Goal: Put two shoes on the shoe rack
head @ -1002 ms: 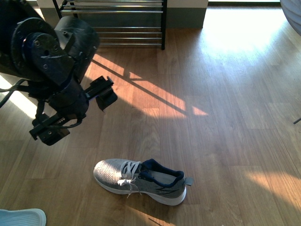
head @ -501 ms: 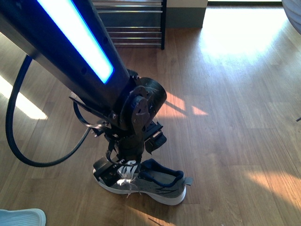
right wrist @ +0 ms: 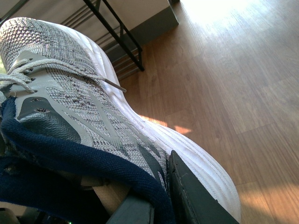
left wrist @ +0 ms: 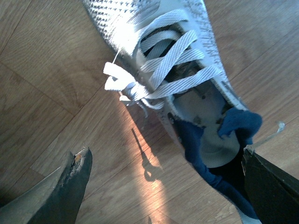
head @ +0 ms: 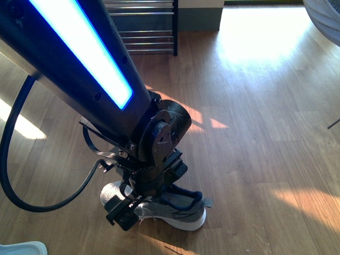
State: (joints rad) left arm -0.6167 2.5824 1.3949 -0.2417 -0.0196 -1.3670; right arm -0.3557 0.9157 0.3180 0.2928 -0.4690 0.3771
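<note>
Where sun streaks the wooden floor (head: 255,106) (rack (head: 149,26) behind), one shoe (head: 186,210) lies.

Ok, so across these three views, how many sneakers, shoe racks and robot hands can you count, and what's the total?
Grey sneakers: 2 (floor sneaker, held sneaker)
Shoe rack: 1
Robot hands: 2 (left hand, right hand)
Total: 5

front: downward on floor (head: 265,106) | left wrist: close — same shoe (head: 186,211)
</note>
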